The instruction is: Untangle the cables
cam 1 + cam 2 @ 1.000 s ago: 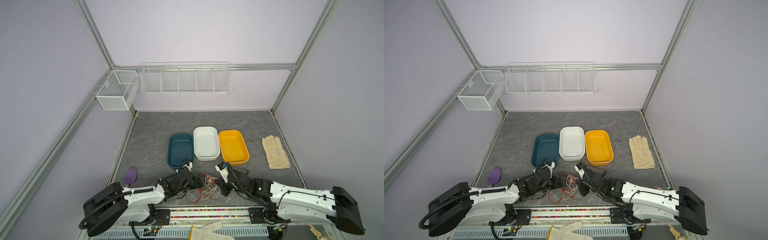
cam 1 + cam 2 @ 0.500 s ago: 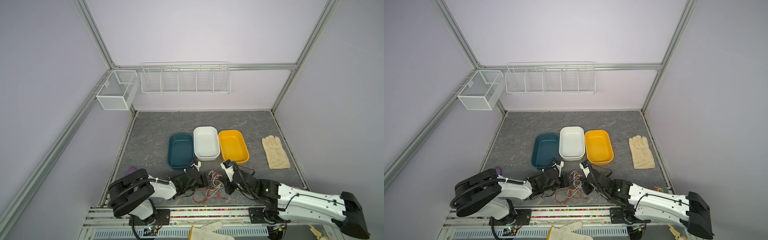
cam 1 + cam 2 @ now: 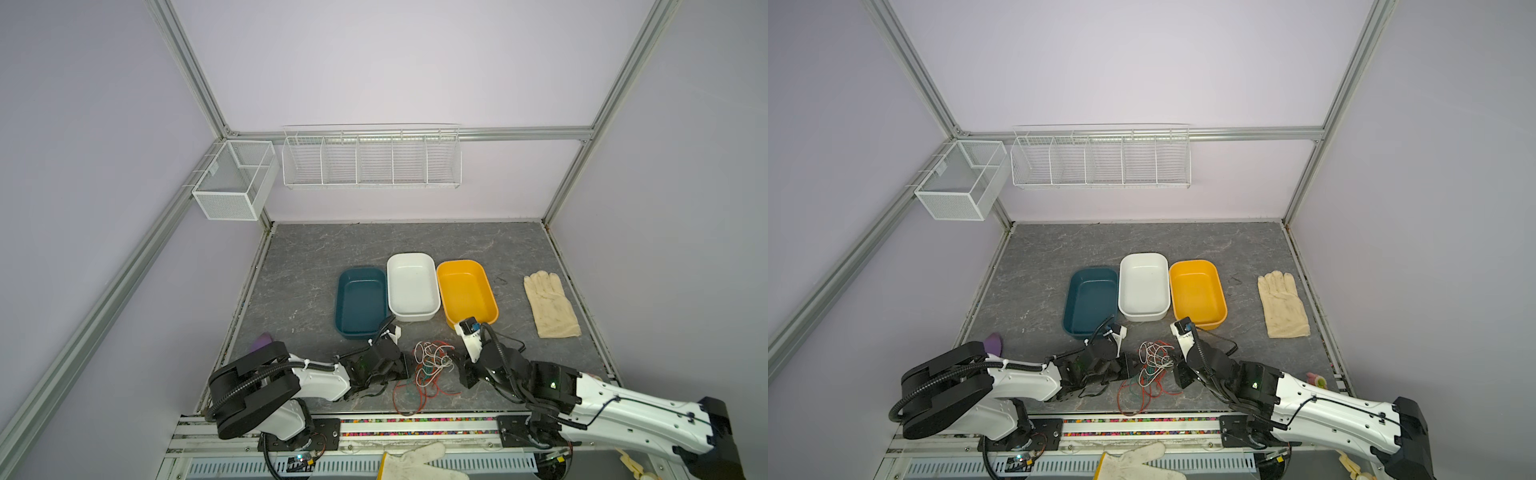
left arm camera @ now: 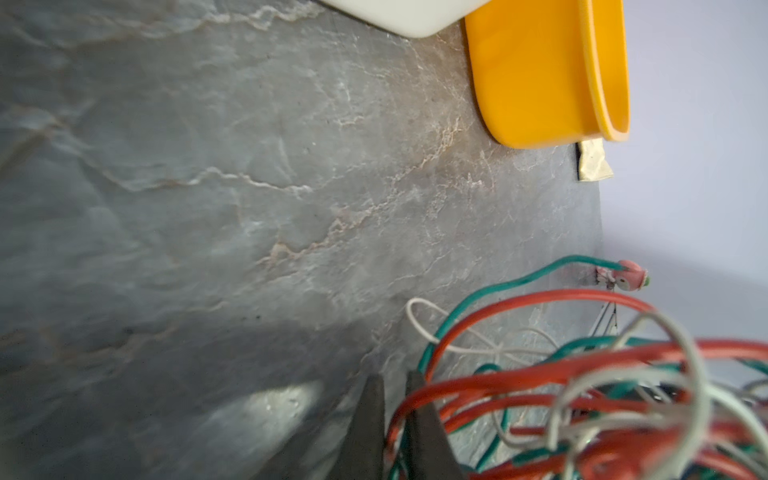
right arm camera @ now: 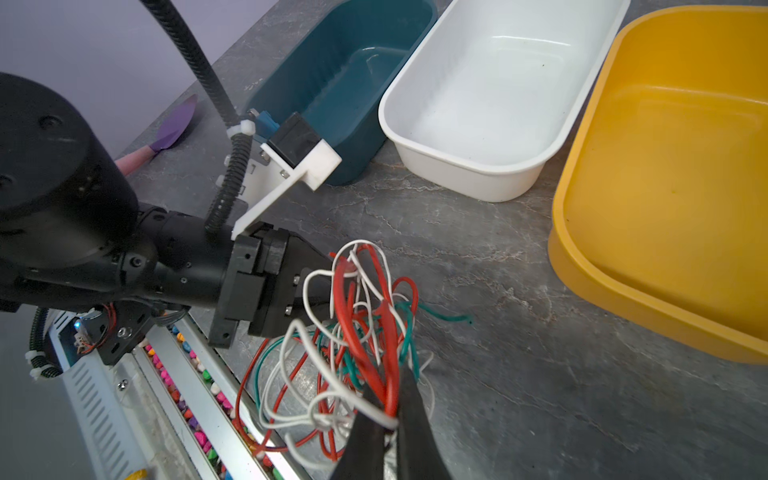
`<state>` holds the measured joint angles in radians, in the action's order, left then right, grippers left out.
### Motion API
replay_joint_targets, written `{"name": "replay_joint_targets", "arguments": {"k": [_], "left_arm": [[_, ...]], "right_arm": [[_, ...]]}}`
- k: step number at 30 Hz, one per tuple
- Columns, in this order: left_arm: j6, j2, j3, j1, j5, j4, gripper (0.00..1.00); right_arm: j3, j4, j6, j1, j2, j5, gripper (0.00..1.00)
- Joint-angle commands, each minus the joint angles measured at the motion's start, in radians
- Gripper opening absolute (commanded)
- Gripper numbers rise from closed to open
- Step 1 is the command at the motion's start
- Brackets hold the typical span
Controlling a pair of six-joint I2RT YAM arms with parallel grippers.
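While stretching low and flat over the veined grey counter point(image 3: 374, 245), pinching the springy knot of thin, glossy red, green and white cables point(image 3: 430, 368) from both sides, with left tool point(image 4: 395, 386) and right tool point(image 5: 392, 411) both clamping tight.

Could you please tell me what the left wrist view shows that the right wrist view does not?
Only the left wrist view shows the small pink object at the table's edge and a tan scrap beyond the yellow tray. Only the right wrist view shows the teal tray, the purple spatula and the right end effector, shut on the cables. Both show the cables, yellow tray, white tray and the left end effector, closed on the tangle.
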<state>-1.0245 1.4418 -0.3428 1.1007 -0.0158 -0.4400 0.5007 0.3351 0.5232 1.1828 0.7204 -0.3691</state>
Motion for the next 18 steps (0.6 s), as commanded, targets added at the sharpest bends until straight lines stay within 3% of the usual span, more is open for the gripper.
{"name": "replay_joint_targets", "arguments": {"k": [1, 6, 18], "left_arm": [[0.029, -0.047, -0.003, 0.002, 0.066, 0.149, 0.04], [0.052, -0.153, -0.033, 0.002, 0.138, 0.314, 0.0], [0.069, -0.499, -0.02, 0.001, 0.315, 0.573, 0.0]], "right_arm": [[0.044, 0.044, 0.003, 0.001, -0.031, -0.09, 0.06], [0.087, 0.181, 0.08, -0.02, -0.049, -0.181, 0.06], [0.106, 0.354, 0.245, -0.124, -0.062, -0.138, 0.06]]}}
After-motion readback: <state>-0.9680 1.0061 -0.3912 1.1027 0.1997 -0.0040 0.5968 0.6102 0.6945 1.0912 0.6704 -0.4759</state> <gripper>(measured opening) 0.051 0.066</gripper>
